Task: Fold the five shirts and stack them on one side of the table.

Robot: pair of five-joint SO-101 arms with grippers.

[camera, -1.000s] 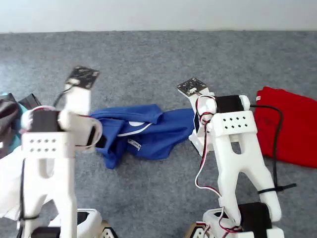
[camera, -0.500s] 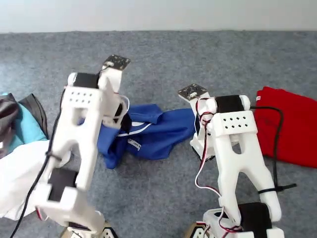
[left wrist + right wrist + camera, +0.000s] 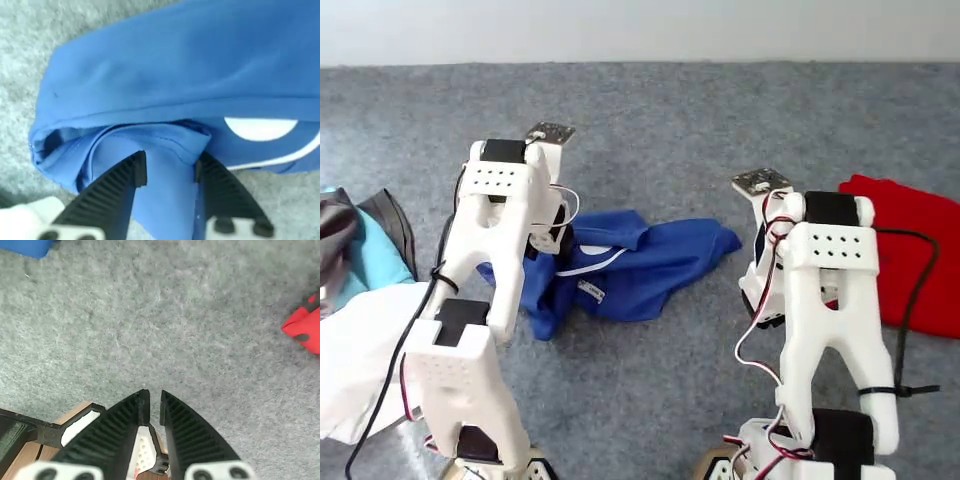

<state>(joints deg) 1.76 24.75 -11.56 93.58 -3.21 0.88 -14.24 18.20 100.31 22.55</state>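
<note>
Our left hand (image 3: 170, 167) sat low over the blue shirt (image 3: 630, 265), its fingers spread astride a raised fold of the cloth but not yet pinching it. The shirt lay crumpled near the middle of the counter (image 3: 720, 130), between the two arms. Our right hand (image 3: 150, 402) hung over bare counter between the blue shirt and the red shirt (image 3: 910, 250), fingers almost pressed together and holding nothing.

We judged the step in hand to be taking hold of the blue shirt to spread it flat. To do that well, we needed to close on a single edge or hem, not a bunched ridge, so that the layers would not lift together.

We saw no box or basket. A teal shirt (image 3: 375, 260), a white shirt (image 3: 360, 360) and a grey shirt (image 3: 335, 225) lay heaped directly on the counter's left side.
</note>
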